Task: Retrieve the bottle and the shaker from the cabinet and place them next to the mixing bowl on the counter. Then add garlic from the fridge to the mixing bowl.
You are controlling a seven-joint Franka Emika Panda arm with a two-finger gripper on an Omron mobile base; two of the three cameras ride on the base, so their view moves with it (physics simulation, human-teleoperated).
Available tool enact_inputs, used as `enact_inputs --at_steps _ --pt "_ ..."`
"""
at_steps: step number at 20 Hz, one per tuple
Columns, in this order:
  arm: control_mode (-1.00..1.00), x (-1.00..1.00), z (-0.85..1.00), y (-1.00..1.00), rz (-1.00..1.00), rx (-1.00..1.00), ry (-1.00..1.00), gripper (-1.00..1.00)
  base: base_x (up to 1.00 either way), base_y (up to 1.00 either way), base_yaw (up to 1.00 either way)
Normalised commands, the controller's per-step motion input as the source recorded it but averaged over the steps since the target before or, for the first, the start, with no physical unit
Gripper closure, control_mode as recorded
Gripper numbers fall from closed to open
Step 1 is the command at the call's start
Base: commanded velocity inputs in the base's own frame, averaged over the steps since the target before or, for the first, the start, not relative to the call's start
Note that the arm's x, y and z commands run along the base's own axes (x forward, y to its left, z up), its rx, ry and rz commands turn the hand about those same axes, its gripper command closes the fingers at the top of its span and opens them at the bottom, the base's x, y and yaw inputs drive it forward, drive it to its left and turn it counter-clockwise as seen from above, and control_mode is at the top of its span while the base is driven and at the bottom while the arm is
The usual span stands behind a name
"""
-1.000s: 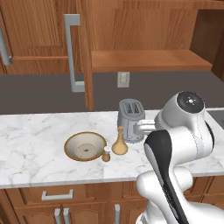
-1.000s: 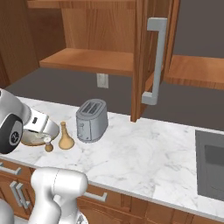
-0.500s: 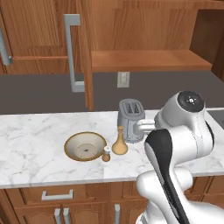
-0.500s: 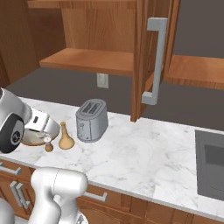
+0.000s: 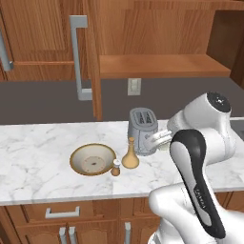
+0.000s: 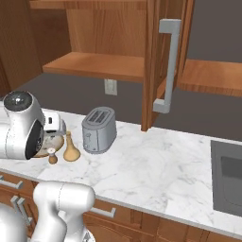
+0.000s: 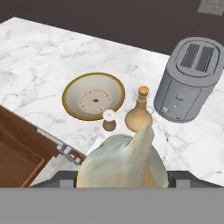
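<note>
A pale garlic bulb (image 7: pixel 124 162) sits right at the bottom of the hand view, hiding my fingertips; my gripper is shut on it. Beyond it on the marble counter lies the tan mixing bowl (image 7: pixel 93 99), with nothing inside. The small brown shaker (image 7: pixel 109 120) and the tan bottle (image 7: pixel 139 114) stand upright beside the bowl's rim. From the left base camera I find the bowl (image 5: pixel 93 158), the shaker (image 5: pixel 115 167), the bottle (image 5: pixel 130 157) and my gripper (image 5: pixel 155 140), which hovers to their right in front of the toaster.
A grey toaster (image 7: pixel 190 78) stands right behind the bottle. Above the counter an open cabinet door (image 5: pixel 90 57) hangs out, with a bare shelf (image 5: pixel 162 66) beside it. A sink (image 6: pixel 229 177) lies at the far right. Drawers (image 5: pixel 62 212) run below the counter edge.
My arm has clearly swung and turned the gripper, but the bowl, shaker and bottle have stayed put.
</note>
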Motion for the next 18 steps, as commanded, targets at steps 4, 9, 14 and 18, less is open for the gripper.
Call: enact_inputs --at_steps 4,9,14,18 --pt "-1.0 0.34 0.0 0.26 0.43 0.0 0.02 1.0 0.0 0.0 0.0" --pt "-1.0 0.48 -0.01 0.27 0.33 0.0 0.01 1.0 0.0 0.0 0.0" --pt "-1.0 0.35 0.0 0.5 0.15 -0.03 0.06 1.0 0.0 0.0 0.0" --pt "-1.0 0.39 -0.1 0.24 0.01 -0.06 0.0 1.0 0.0 0.0 0.0"
